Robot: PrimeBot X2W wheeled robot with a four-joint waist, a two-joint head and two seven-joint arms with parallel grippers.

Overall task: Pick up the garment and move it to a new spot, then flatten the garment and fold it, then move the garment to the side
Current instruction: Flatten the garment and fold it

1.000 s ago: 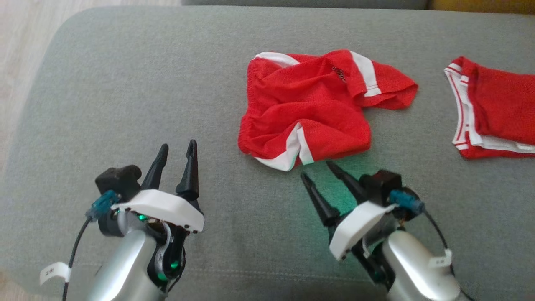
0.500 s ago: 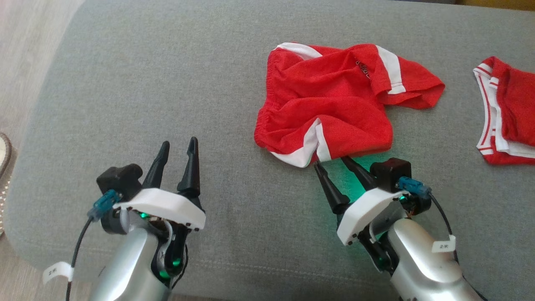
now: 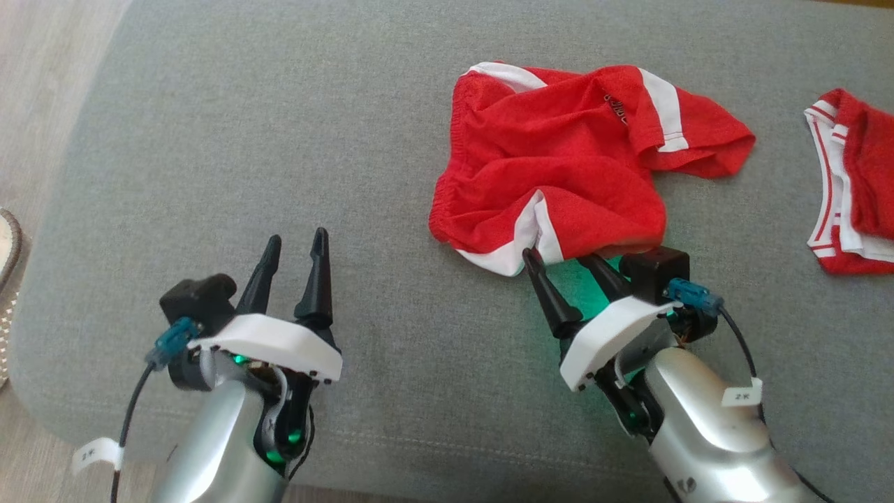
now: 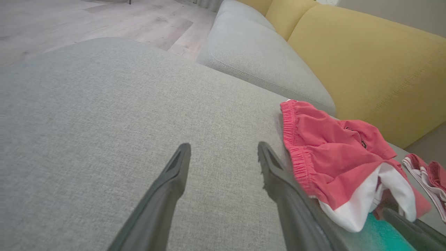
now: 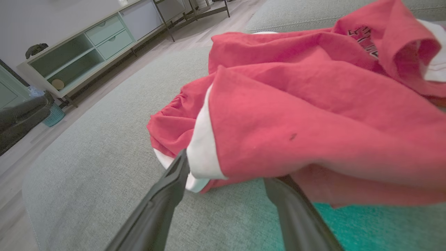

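The garment (image 3: 573,161), crumpled red shorts with white side stripes, lies on the grey cushion (image 3: 279,140) right of centre. My right gripper (image 3: 559,257) is open at its near edge, one fingertip beside the white-striped hem and the other tucked just under the red cloth. In the right wrist view the garment (image 5: 296,115) bulges over the spread fingers of that gripper (image 5: 228,167). My left gripper (image 3: 297,237) stands open over bare cushion at the lower left, well apart from the cloth. The left wrist view shows it (image 4: 223,146) empty, with the garment (image 4: 324,153) to its right.
A second red and white garment (image 3: 852,188) lies folded at the cushion's right edge. A yellow sofa back (image 4: 366,62) rises behind the cushion. Wooden floor (image 3: 42,84) runs along the left, and a low sideboard (image 5: 80,48) stands across the room.
The camera has shifted. My right gripper has moved forward until its open fingers meet the garment's near hem. The left gripper has stayed put and open.
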